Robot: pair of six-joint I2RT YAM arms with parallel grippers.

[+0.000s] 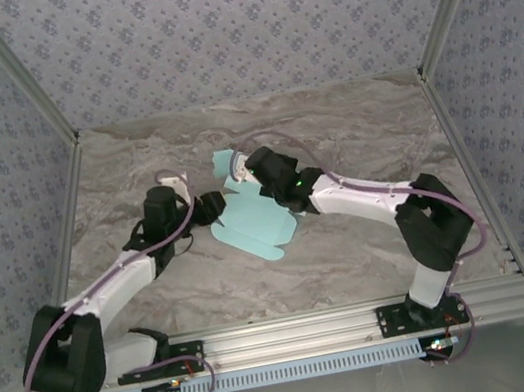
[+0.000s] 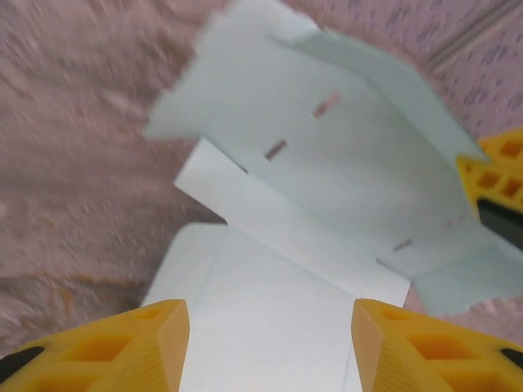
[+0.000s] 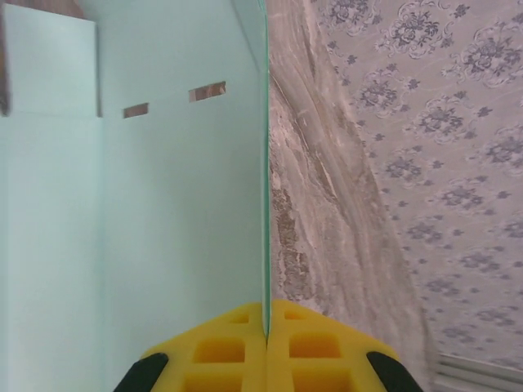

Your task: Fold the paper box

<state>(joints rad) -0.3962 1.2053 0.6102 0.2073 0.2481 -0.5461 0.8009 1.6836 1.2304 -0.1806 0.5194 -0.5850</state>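
The paper box (image 1: pixel 257 225) sits in the middle of the worktop (image 1: pixel 352 129) between the two arms, more a pale cyan sheet than a box, part of it flat on the marbled surface and part lifted; the right tool (image 3: pixel 267 327) is clenched on the thin edge of an upright panel, the card nipped between its yellow fingers; the left tool (image 2: pixel 270 347) stands released, its fingers (image 2: pixel 155 343) apart with a flat panel showing between them, though I can't tell if they touch it; short slits (image 2: pixel 275 149) run along a crease; the left wrist view is blurred, and from above the dark wrists hide where the tools meet the card.
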